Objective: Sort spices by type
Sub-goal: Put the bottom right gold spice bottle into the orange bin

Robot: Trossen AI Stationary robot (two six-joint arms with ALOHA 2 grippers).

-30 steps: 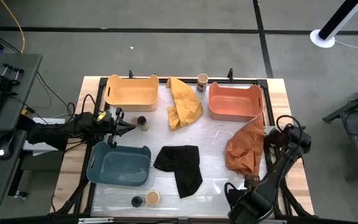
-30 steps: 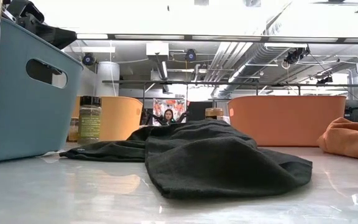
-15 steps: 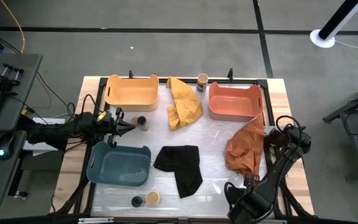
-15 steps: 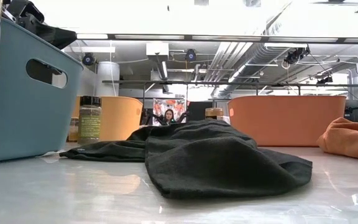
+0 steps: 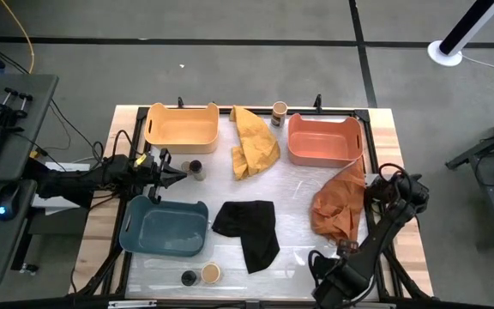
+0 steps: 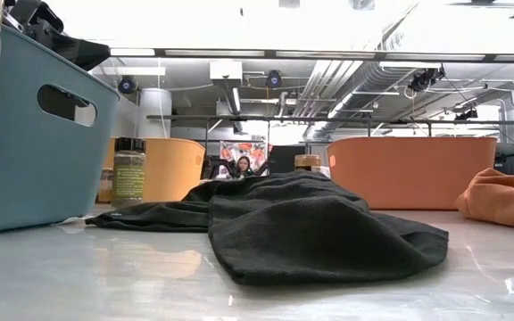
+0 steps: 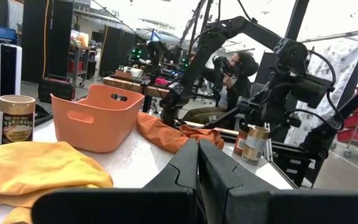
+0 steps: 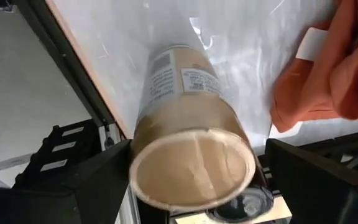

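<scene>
My right gripper is open at the table's near right corner, pointing down. Its fingers stand on either side of an upright tan-lidded spice jar. A strip of table shows between one finger and the jar. My left gripper is shut above the table's left side, close beside a dark-lidded jar. Another tan-lidded jar stands at the far edge. A dark-lidded jar and a tan-lidded jar stand at the near edge.
A yellow tray and a coral tray sit along the far side, and a blue tray sits near left. A yellow cloth, a black cloth and a rust-orange cloth lie between them. A person sits beyond the table.
</scene>
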